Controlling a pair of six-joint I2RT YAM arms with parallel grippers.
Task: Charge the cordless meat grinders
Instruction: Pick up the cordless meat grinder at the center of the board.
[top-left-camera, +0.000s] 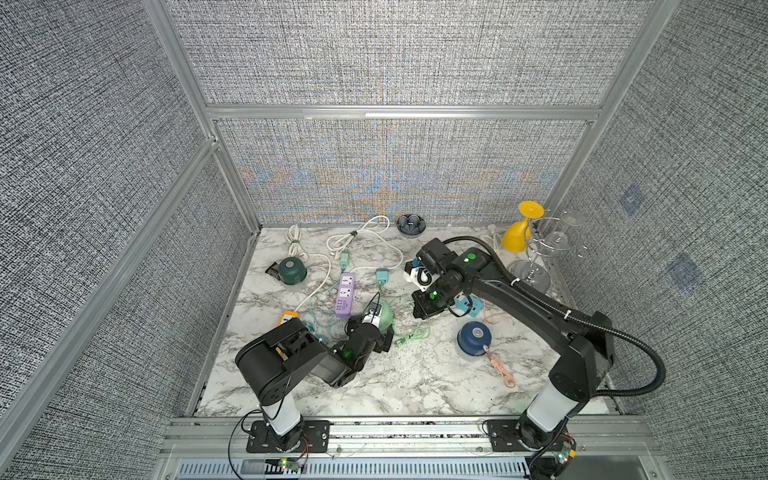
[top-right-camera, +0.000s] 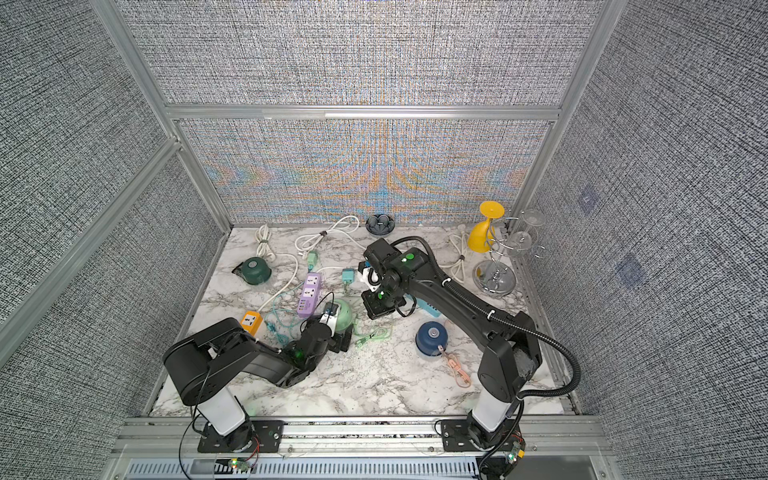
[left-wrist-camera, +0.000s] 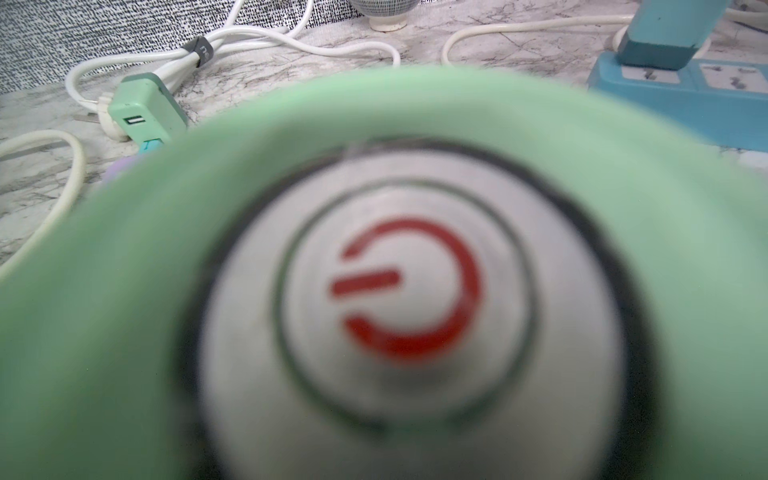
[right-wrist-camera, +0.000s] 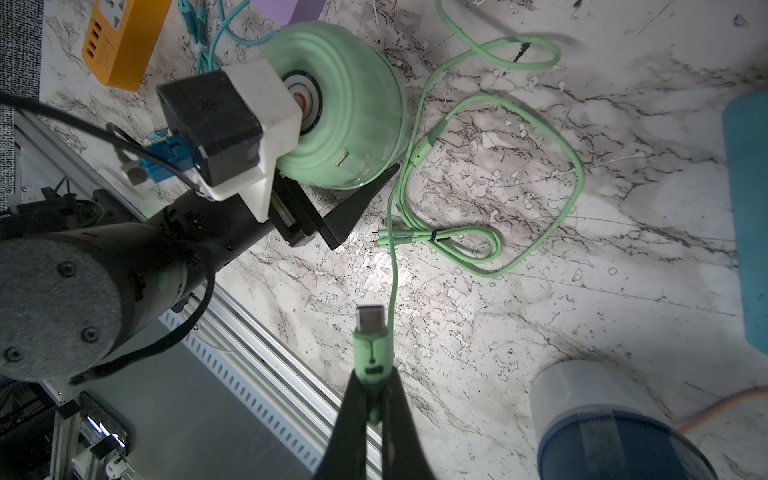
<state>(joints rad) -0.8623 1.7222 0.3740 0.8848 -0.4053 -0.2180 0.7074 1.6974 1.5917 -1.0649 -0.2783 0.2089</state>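
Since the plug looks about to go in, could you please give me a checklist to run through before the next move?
1. Right pincer shut on mint plug: ok.
2. Plug's metal tip clear of the fingers: ok.
3. Mint green grinder's charging port exposed: ok.
4. Left pincer firmly clamping that grinder: cannot tell; jaws straddle it.
5. Cable's far end plugged in: cannot tell.

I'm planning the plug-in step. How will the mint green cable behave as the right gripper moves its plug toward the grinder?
Likely floppy: the mint green cable lies in loose loops on the table, so it should trail easily. The right gripper pinches the plug only at its rear, so the tip might pivot if pressed off-axis.
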